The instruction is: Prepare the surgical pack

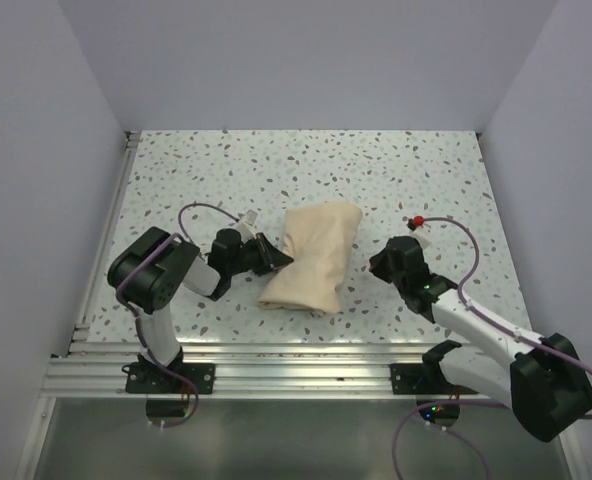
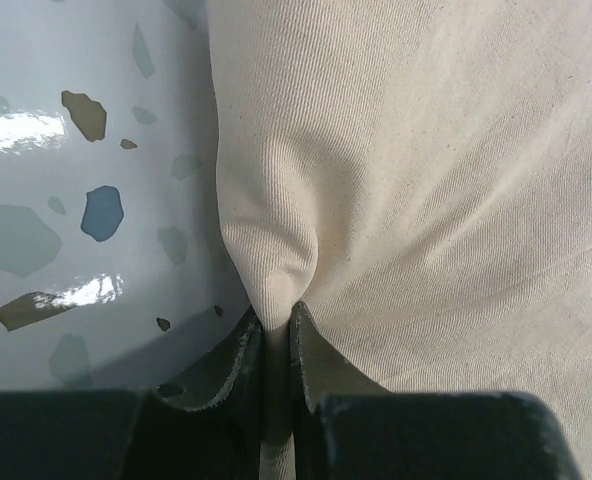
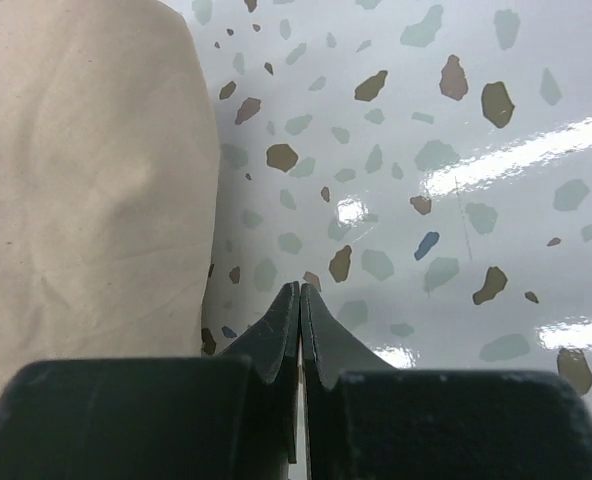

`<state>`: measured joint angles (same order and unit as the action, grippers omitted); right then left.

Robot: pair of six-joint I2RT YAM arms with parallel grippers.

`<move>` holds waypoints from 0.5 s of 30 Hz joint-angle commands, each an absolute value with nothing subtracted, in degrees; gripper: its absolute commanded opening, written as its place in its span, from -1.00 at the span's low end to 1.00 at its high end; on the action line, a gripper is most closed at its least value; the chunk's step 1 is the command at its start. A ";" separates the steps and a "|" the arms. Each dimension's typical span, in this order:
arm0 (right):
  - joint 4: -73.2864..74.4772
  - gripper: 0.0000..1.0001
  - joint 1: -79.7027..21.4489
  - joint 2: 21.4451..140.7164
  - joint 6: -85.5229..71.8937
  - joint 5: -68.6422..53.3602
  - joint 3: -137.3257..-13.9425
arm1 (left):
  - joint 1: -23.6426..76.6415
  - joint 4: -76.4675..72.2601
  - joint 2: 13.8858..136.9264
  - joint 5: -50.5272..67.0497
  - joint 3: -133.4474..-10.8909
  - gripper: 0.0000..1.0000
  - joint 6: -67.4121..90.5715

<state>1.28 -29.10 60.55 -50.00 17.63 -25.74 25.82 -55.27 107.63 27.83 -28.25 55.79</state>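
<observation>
The surgical pack [image 1: 314, 256] is a tan-beige cloth bundle lying on the speckled table, a little left of centre. My left gripper [image 1: 279, 257] is at the bundle's left side, shut on a pinched fold of the cloth [image 2: 276, 290]. Cloth fills most of the left wrist view and the fold runs down between the two fingers. My right gripper [image 1: 374, 262] hangs just right of the bundle, apart from it. Its fingers [image 3: 301, 300] are pressed together with nothing between them. The bundle's right edge [image 3: 86, 180] shows at the left of the right wrist view.
White walls stand at the back and both sides of the terrazzo table [image 1: 306, 165]. An aluminium rail frame [image 1: 286, 365] runs along the near edge under the arm bases. Purple cables loop from each arm.
</observation>
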 commanded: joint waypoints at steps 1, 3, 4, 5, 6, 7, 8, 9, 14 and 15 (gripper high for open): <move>4.65 -1.00 -28.48 57.93 -47.90 21.18 -27.60 | 28.47 -43.34 104.95 19.78 -28.73 -1.00 51.07; 6.14 -1.00 -28.21 57.31 -47.38 21.62 -27.77 | 30.23 -41.23 103.89 17.16 -29.79 -1.00 50.71; 6.67 -1.00 -28.04 56.87 -47.29 22.06 -27.86 | 30.84 -40.96 103.19 16.44 -30.06 -1.00 50.54; 7.11 -1.00 -27.95 56.52 -47.20 22.41 -27.95 | 31.98 -40.61 102.92 15.30 -30.41 -1.00 50.62; 7.99 -1.00 -27.95 56.25 -47.20 22.85 -28.04 | 32.43 -40.43 102.92 14.95 -31.02 -1.00 50.54; 8.61 -1.00 -27.86 55.47 -47.02 23.72 -27.95 | 32.95 -40.43 102.83 14.59 -31.37 -1.00 50.62; 9.22 -1.00 -27.77 55.02 -47.02 24.34 -27.95 | 34.00 -40.34 102.75 13.46 -31.64 -1.00 50.71; 10.45 -1.00 -27.77 54.41 -46.93 24.87 -28.04 | 34.62 -40.34 102.57 12.84 -32.16 -1.00 50.71; 13.27 -1.00 -27.33 52.12 -46.32 26.98 -28.56 | 39.19 -38.32 100.72 8.01 -34.89 -1.00 47.91; 13.97 -1.00 -27.25 51.60 -46.14 27.42 -28.74 | 39.72 -37.89 100.64 7.13 -35.76 -1.00 47.64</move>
